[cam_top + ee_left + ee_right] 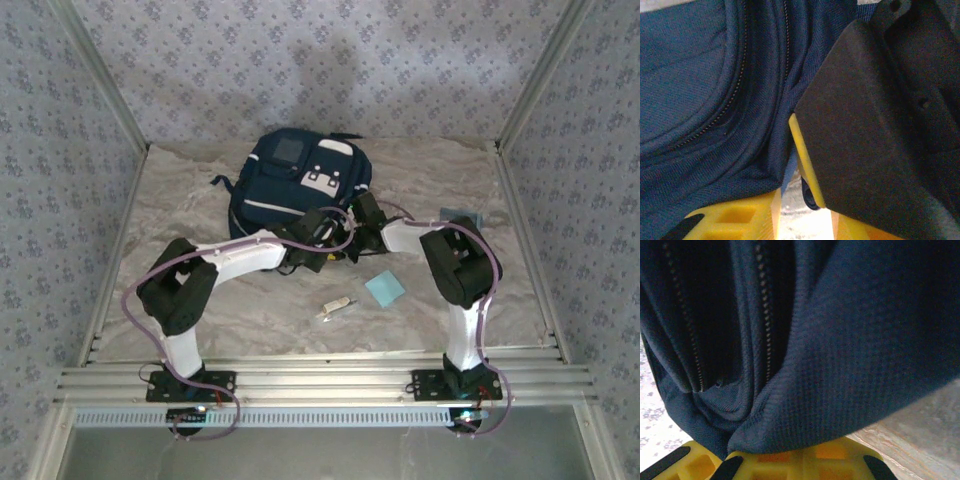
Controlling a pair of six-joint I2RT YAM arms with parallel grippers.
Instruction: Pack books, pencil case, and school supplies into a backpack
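The navy backpack [290, 180] lies flat at the back of the table, with white patches and a grey square on top. Both grippers meet at its near edge. My right gripper [362, 212] [795, 452] is shut on a fold of backpack fabric [840, 365] beside a zipper [762, 315]. My left gripper [322, 240] [805, 215] stands open by a narrow gap, with table showing between its yellow fingers [747, 217]. It presses against the backpack [705, 100] and the right gripper's dark body [880, 130]. A light-blue square pad [385, 288] and a small white stick [335, 307] lie in front. The books and pencil case are hidden.
A flat bluish thing [461, 214] peeks out behind the right arm; I cannot tell what it is. Metal frame posts and patterned walls close in the table on three sides. An aluminium rail [320, 380] runs along the near edge.
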